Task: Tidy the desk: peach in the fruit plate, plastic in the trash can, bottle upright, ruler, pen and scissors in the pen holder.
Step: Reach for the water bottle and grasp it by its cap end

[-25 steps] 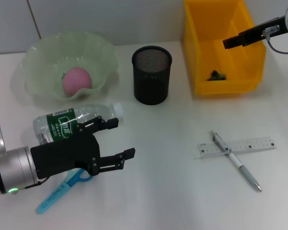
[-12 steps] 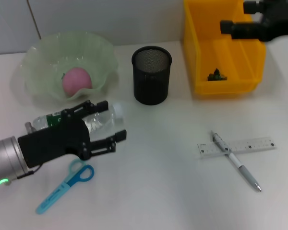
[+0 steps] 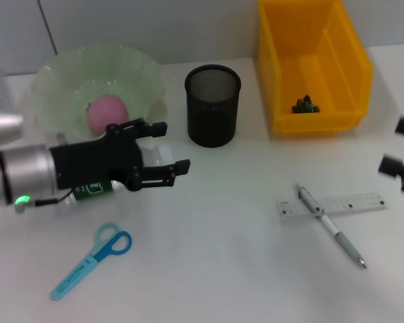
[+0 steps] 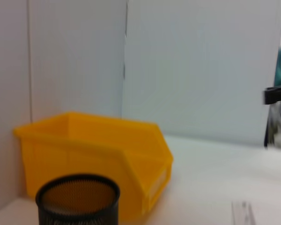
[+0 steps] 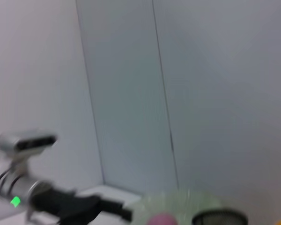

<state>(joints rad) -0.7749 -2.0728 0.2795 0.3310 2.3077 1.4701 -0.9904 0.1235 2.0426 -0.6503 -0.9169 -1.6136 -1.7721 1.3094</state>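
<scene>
The clear bottle (image 3: 94,190) with a green label lies on its side, mostly hidden under my left gripper (image 3: 170,146), which is open with a finger on either side of its neck end. The pink peach (image 3: 108,111) sits in the green plate (image 3: 54,74). Dark green plastic (image 3: 304,105) lies in the yellow bin (image 3: 313,64). The ruler (image 3: 331,204) and pen (image 3: 331,229) lie crossed at the right. The blue scissors (image 3: 91,261) lie at the front left. My right gripper (image 3: 398,145) is open and empty at the table's right edge.
The black mesh pen holder (image 3: 213,104) stands between plate and bin. The left wrist view shows the holder (image 4: 78,199), the bin (image 4: 98,159) and my right gripper (image 4: 277,93) farther off. The right wrist view shows my left arm (image 5: 75,204).
My left gripper moved back over the bottle, uncovering the scissors. My right gripper left the yellow bin and moved to the table's right edge.
</scene>
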